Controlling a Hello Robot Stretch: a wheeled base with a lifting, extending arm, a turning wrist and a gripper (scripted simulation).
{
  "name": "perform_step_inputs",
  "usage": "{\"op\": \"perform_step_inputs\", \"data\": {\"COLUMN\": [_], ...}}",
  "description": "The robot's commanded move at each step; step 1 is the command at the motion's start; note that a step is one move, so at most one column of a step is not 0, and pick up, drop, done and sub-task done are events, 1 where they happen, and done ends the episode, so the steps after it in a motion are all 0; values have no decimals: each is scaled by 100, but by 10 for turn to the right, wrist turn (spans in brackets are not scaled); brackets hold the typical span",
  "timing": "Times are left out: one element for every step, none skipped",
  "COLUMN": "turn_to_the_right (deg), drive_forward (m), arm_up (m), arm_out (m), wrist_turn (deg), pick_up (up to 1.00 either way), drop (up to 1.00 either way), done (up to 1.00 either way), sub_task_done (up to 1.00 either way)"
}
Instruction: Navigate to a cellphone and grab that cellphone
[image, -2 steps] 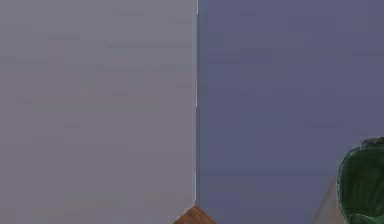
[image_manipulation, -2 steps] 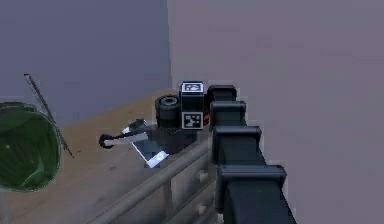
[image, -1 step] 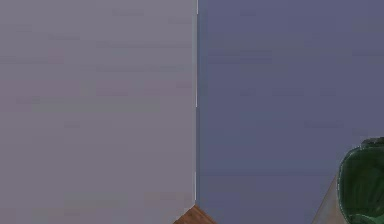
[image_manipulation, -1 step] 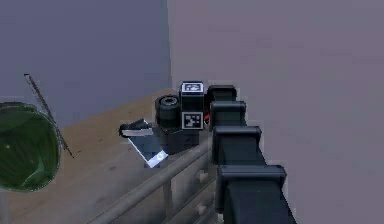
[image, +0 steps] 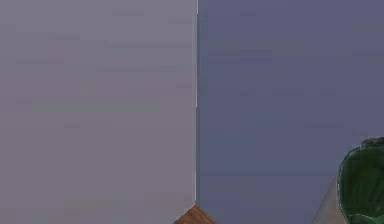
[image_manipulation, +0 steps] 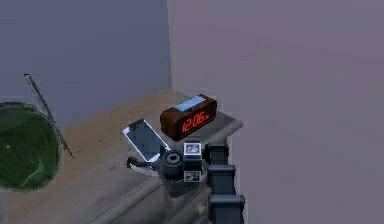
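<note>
Whether the jaws hold anything cannot be told: they sit at the near end of the flat silver-grey rectangular cellphone (image_manipulation: 146, 139), which lies on the brown wooden surface (image_manipulation: 95, 170) (just beside a dark alarm clock with red digits (image_manipulation: 190, 115)). The dark square arm (image_manipulation: 226, 195) rises from the bottom edge.

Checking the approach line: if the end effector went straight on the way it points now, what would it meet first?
Most likely the phone, lying on the table right at the end effector. Its height above the phone is unclear, so it might pass over. Next in line is the green round thing.
</note>
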Motion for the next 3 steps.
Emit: {"op": "perform_step_inputs", "data": {"turn_to_the_right": [0,0,0], "drive_forward": [0,0,0], "arm_up": [0,10,0], "arm_out": [0,0,0], "wrist_turn": [0,0,0], "pick_up": [100,0,0], "drop": [0,0,0], "done": [0,0,100], "sub_task_done": [0,0,0]}}
